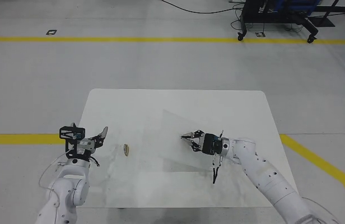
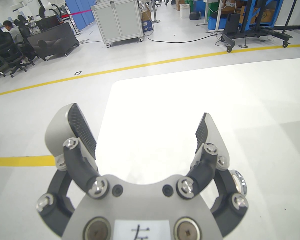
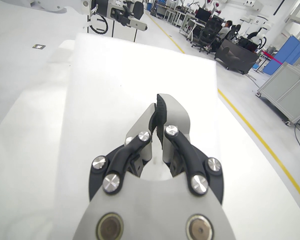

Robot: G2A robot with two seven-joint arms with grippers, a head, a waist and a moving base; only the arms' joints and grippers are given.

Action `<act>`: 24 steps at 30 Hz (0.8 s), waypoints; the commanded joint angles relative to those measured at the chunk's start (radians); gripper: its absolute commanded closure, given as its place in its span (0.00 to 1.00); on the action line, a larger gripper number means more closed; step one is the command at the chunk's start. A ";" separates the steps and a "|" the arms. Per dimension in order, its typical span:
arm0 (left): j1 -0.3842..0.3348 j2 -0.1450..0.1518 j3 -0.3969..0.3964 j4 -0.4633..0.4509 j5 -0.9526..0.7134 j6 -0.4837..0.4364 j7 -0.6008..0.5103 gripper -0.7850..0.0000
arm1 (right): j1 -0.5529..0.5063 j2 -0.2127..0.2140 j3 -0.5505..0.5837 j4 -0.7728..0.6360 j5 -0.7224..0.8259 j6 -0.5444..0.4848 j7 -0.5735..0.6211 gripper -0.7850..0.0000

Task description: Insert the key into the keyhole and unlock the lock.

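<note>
White table [image 1: 228, 106]: small brass piece [image 1: 126, 149] lies lengthwise near-to-far, slightly tilted.

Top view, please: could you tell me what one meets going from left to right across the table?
Left gripper, open → small brass-coloured object, lying free → right gripper, shut.
</note>
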 commanded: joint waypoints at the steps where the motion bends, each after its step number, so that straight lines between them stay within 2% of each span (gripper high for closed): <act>1: 0.000 0.001 0.002 -0.019 0.042 0.006 0.010 0.00 | 0.016 -0.006 -0.022 0.040 -0.006 0.010 -0.056 1.00; 4: 0.013 -0.001 0.049 -0.080 0.229 0.098 -0.030 0.00 | 0.040 -0.015 -0.053 0.107 -0.018 0.025 -0.102 1.00; 7: -0.025 -0.008 0.131 -0.115 0.353 0.133 -0.127 0.00 | 0.059 -0.024 -0.074 0.162 -0.013 0.043 -0.112 1.00; 13: -0.186 -0.029 0.312 -0.080 0.455 0.070 -0.230 0.00 | 0.079 -0.043 -0.099 0.217 0.016 0.112 -0.086 1.00; 20: -0.378 -0.058 0.482 0.053 0.543 -0.039 -0.369 0.00 | 0.072 -0.044 -0.106 0.203 0.007 0.142 -0.084 1.00; 24: -0.447 -0.075 0.550 0.113 0.558 -0.070 -0.392 0.00 | 0.062 -0.042 -0.105 0.193 0.009 0.148 -0.076 1.00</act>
